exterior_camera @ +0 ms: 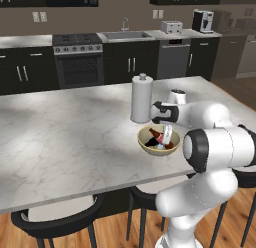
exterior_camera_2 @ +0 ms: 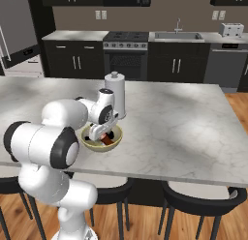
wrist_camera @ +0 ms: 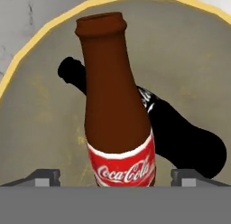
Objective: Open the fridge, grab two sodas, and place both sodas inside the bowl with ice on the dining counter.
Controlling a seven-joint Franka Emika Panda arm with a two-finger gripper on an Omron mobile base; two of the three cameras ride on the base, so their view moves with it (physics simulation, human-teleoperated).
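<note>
The marble dining counter [exterior_camera: 65,137] carries the bowl [exterior_camera: 150,148] beside a paper towel roll [exterior_camera: 141,98].

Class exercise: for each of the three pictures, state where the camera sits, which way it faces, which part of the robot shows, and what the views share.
Left base view: behind-left, facing the dining counter; arm at lower right.
Right base view: behind-right, facing that counter; arm at lower left.
Hand view: on the hand, looking into the bowl; pincer open.
Shared: bowl, brown soda, dark soda.
</note>
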